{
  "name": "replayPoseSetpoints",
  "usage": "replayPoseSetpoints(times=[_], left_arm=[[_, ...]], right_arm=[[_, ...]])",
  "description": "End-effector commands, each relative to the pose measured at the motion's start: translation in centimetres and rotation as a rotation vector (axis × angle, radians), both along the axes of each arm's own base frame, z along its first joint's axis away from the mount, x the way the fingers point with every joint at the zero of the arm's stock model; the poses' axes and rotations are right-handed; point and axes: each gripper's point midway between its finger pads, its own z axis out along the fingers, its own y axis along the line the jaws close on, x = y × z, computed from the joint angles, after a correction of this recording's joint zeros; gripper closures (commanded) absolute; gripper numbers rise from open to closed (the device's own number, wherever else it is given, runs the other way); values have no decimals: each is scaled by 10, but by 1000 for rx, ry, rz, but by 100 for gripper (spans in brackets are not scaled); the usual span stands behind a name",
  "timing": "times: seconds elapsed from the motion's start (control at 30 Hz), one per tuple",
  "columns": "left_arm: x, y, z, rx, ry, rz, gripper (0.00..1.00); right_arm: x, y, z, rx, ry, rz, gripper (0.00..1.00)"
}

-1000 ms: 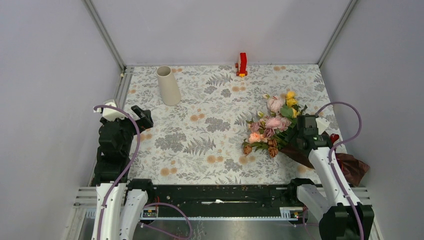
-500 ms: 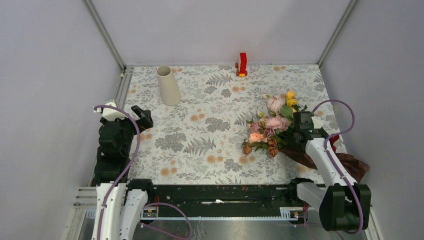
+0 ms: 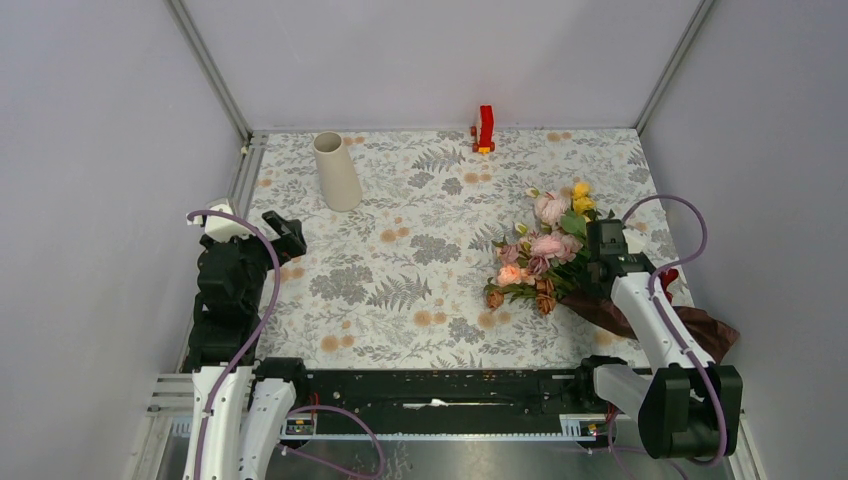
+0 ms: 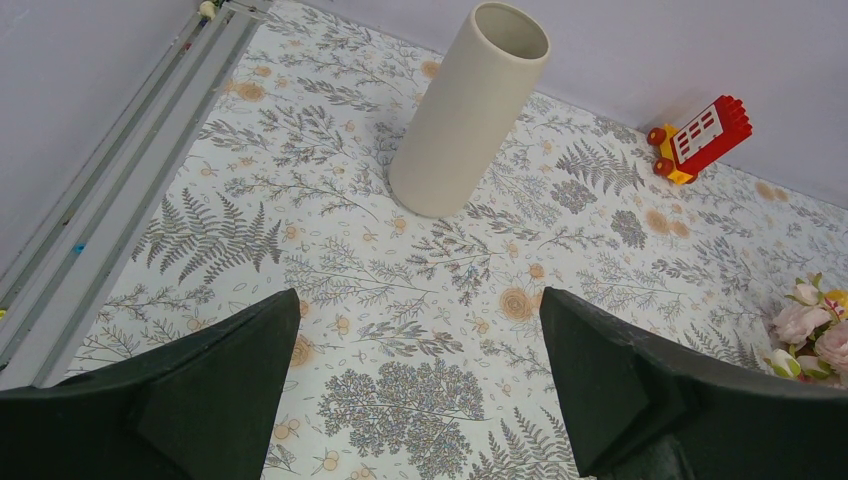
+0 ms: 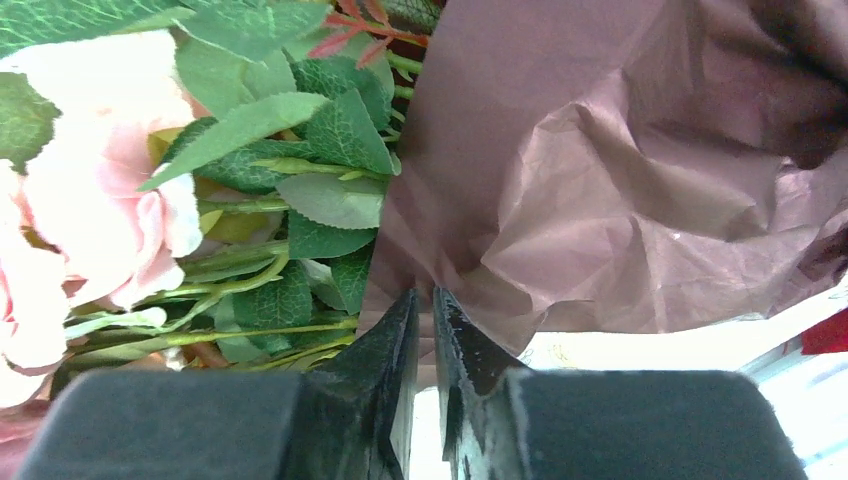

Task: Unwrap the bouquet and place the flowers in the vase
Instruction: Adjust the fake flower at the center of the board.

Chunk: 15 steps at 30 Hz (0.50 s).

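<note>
My right gripper [image 5: 425, 300] is nearly closed over the edge of the paper [image 5: 620, 180], just beside the stems [image 5: 250, 330]. The bouquet [image 3: 545, 250] lies on the cloth [image 3: 400, 290] at the right, and the vase [image 3: 336, 172] stands far left. My left gripper [image 4: 418, 315] hangs wide open, holding nothing.

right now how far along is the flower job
Nothing is finished: the vase stands empty and the flowers lie in their dark red paper. In hand: the right claw is nearly closed over the paper's edge; the left claw hangs open, holding nothing. Left: unwrapping, then putting the flowers in the vase.
</note>
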Motion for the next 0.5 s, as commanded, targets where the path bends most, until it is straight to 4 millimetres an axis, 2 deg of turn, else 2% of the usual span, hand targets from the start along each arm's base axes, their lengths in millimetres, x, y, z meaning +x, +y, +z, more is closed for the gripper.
replayPoseSetpoints(times=[0.0, 0.07, 0.13, 0.3, 0.37, 0.47], left_arm=[[3, 0, 16, -4, -53, 3, 1], [4, -2, 15, -5, -51, -3, 1], [4, -3, 15, -5, -50, -7, 1], [4, -4, 15, -3, -49, -14, 1], [4, -5, 15, -4, -48, -17, 1], [4, -6, 15, -3, -49, -21, 1]], right_arm=[[7, -11, 30, -70, -25, 34, 81], [2, -24, 44, -141, -46, 11, 76], [-1, -20, 48, -114, -76, 10, 68], [-14, -1, 34, 3, -100, 0, 51], [-22, -1, 26, 23, -91, -53, 37], [-30, 9, 16, 100, -97, -113, 33]])
